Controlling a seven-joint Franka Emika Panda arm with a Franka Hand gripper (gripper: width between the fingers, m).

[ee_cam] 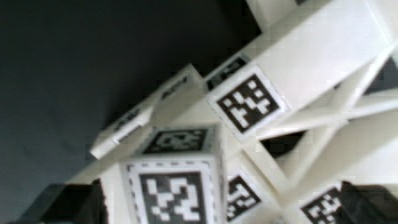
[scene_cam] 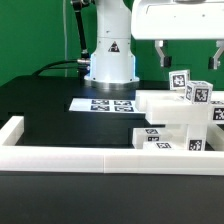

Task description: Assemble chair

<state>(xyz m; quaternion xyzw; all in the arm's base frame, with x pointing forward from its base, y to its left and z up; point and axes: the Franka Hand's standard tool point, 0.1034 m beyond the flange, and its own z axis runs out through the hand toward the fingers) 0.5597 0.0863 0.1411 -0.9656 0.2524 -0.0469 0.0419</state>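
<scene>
The chair's white pieces (scene_cam: 170, 125) lie heaped together at the exterior view's right, each bearing small black-and-white tags. One tagged post (scene_cam: 179, 80) sticks up highest in the heap. My gripper (scene_cam: 187, 58) hangs just above it, open, with one finger (scene_cam: 160, 52) on each side of the post top. In the wrist view the tagged white bars (ee_cam: 249, 100) fill the right and lower part of the picture, crossing at angles. A tagged block end (ee_cam: 173, 190) sits between my dark fingers (ee_cam: 75, 200), with a gap on both sides. Nothing is gripped.
The marker board (scene_cam: 104, 103) lies flat on the black table in front of the robot base (scene_cam: 110, 60). A long low white border rail (scene_cam: 70, 152) runs along the near edge and up the exterior view's left side (scene_cam: 12, 128).
</scene>
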